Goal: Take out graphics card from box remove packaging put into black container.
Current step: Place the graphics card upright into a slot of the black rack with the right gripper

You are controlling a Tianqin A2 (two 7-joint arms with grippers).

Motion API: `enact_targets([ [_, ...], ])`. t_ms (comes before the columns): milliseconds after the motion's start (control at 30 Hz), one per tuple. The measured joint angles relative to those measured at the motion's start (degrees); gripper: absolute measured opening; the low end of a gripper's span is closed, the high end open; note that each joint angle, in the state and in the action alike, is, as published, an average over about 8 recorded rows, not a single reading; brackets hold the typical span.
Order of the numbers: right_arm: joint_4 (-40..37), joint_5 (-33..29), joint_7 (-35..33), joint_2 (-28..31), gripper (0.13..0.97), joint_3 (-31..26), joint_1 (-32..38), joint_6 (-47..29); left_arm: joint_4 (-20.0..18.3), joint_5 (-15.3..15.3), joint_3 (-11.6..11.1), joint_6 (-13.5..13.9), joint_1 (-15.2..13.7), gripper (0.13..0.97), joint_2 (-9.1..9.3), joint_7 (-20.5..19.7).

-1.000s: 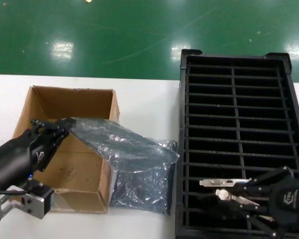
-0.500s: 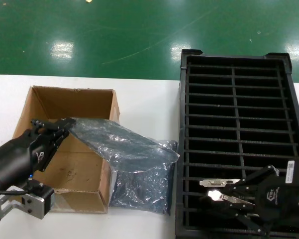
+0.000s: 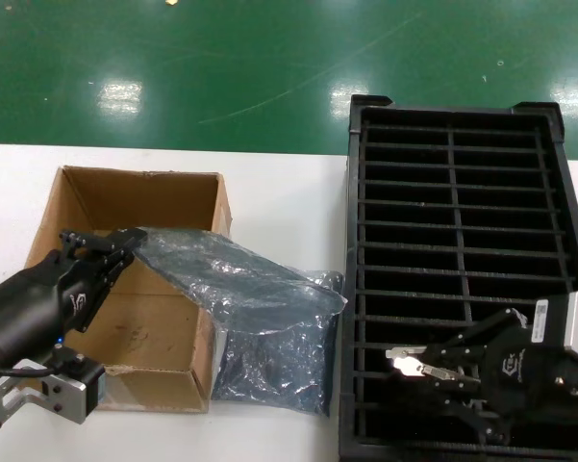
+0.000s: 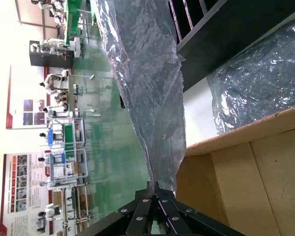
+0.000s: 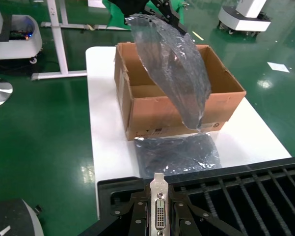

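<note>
The right gripper [image 3: 415,367], clenched on the graphics card [image 5: 159,210], lowers it toward a near slot of the black container [image 3: 462,192], needing alignment, while the left gripper [image 3: 115,252] pinches the empty antistatic bag [image 3: 236,279] over the box [image 3: 106,197].

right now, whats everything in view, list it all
graphics cards: 2, dark with silver brackets, one in the right tool over a near slot row of the black container, one already in a near slot
packaging: 1, grey-blue translucent bag, held up by the left tool over the box
second bag: 1, grey-blue, flat on the table between box and container
box: 1, brown, table left
black container: 1, table right
table: 1, white
left tool: black, above the box
right tool: black, over the container
</note>
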Motion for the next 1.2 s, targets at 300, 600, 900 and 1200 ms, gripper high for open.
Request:
enact_targets([
  [300, -1.31, -1.06, -0.96, -0.83, 0.189, 0.32, 0.77, -0.36, 0.00, 0.00, 0.00, 0.00, 0.00, 0.139, 0.00, 0.00],
  [600, -2.26, -1.53, -2.29, -0.98, 0.189, 0.65, 0.87, -0.63, 0.00, 0.00, 0.00, 0.00, 0.00, 0.139, 0.00, 0.00],
  [900, -2.17, -1.28, -3.71, -1.05, 0.189, 0.60, 0.38, -1.04, 0.00, 0.00, 0.00, 0.00, 0.00, 0.139, 0.00, 0.00],
  [1200, -1.98, -0.80, -5.21, -1.32, 0.189, 0.05, 0.13, -1.80, 0.00, 0.00, 0.00, 0.00, 0.00, 0.139, 0.00, 0.00],
])
